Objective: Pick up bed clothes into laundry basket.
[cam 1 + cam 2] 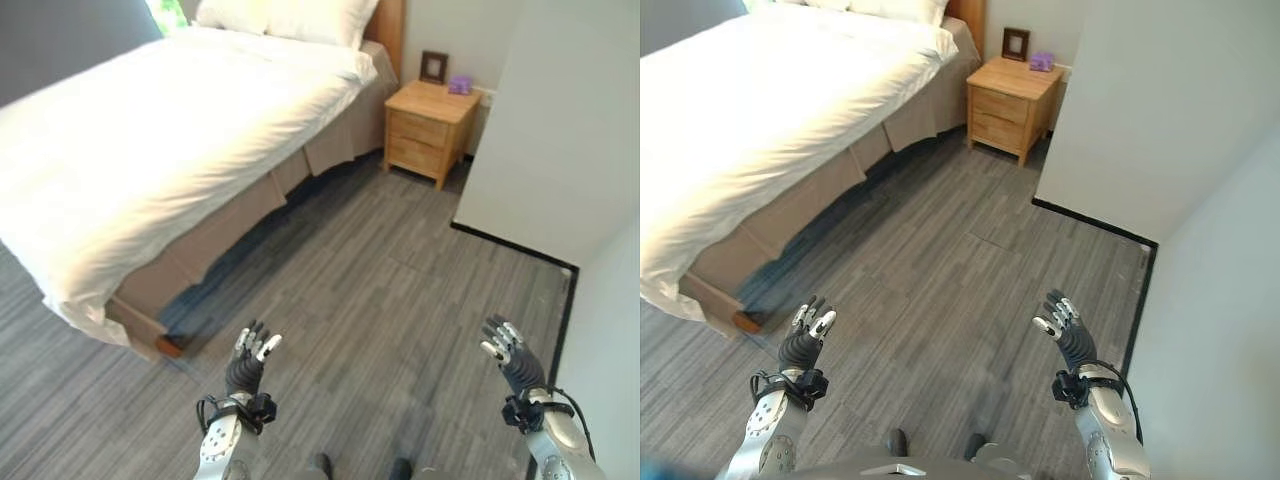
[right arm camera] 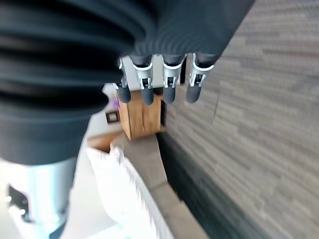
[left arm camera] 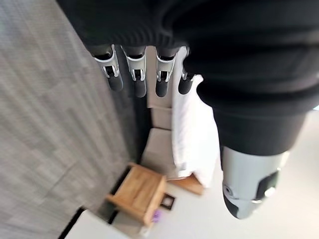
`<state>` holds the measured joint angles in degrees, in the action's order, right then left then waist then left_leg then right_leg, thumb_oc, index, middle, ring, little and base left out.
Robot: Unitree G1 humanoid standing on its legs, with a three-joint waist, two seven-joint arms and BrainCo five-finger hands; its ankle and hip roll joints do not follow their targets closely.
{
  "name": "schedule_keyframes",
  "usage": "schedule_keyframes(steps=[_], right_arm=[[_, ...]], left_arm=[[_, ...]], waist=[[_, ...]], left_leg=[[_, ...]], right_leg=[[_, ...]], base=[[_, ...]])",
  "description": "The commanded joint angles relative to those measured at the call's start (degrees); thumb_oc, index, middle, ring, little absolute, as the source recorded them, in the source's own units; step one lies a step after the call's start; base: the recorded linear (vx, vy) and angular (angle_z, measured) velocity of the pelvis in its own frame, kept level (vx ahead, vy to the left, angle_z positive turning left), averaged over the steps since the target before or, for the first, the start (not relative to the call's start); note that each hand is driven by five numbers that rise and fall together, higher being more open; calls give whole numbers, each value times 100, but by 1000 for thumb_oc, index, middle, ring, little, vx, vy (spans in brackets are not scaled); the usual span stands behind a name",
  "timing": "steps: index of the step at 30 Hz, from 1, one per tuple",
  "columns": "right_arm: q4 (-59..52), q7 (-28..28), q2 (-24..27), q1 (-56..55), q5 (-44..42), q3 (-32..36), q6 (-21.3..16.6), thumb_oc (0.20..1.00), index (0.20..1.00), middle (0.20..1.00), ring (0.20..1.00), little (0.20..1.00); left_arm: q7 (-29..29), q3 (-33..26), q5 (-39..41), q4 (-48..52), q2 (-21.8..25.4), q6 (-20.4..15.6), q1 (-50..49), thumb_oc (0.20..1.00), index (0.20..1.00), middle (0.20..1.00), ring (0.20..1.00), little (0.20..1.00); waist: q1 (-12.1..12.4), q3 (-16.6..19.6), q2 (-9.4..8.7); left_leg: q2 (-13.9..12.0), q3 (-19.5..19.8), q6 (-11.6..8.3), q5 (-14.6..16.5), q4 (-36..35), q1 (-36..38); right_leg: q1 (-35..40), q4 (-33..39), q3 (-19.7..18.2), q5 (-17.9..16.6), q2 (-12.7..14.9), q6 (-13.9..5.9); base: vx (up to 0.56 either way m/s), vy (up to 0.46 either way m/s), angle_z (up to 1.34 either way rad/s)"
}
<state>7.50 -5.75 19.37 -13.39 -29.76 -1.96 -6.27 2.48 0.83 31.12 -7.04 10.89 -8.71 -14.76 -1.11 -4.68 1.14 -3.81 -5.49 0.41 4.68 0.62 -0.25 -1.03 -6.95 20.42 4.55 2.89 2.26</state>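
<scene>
We see the bed (image 1: 150,130) filling ten o'clock, its white duvet (image 1: 120,150) spread flat and hanging over the near edge, pillows (image 1: 290,18) at its head. A wooden nightstand (image 1: 430,120) stands at one o'clock, just beside the bed. Over the grey floor (image 1: 380,300), our left hand (image 1: 250,365) at seven o'clock and right hand (image 1: 510,355) at five hover with fingers relaxed, holding nothing

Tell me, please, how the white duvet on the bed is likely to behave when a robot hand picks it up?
The white duvet will probably be floppy: it drapes over the bed's edge in soft folds. It covers the whole bed, so it is likely bulky and would trail. One robot hand may gather just a bunch.
</scene>
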Motion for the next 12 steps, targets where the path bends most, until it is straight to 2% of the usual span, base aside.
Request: schedule_keyframes(steps=[1, 12], right_arm=[[-276, -258, -79, 65, 66, -258, -157, 1000, 1000, 1000, 1000, 1000], [-198, -263, -15, 218, 331, -547, -93, 1000, 1000, 1000, 1000, 1000]], left_arm=[[43, -255, -215, 165, 289, -268, -9, 1000, 1000, 1000, 1000, 1000], [66, -289, -251, 218, 248, -315, -118, 1000, 1000, 1000, 1000, 1000]], waist=[[95, 228, -329], [216, 292, -359]], left_leg=[[104, 75, -204, -458, -238, 12], [176, 131, -157, -462, -356, 109]], right_leg=[[108, 572, -886, -395, 409, -767], [162, 645, -927, -453, 435, -821]], base=[[-2, 29, -8], [-6, 26, 3]])
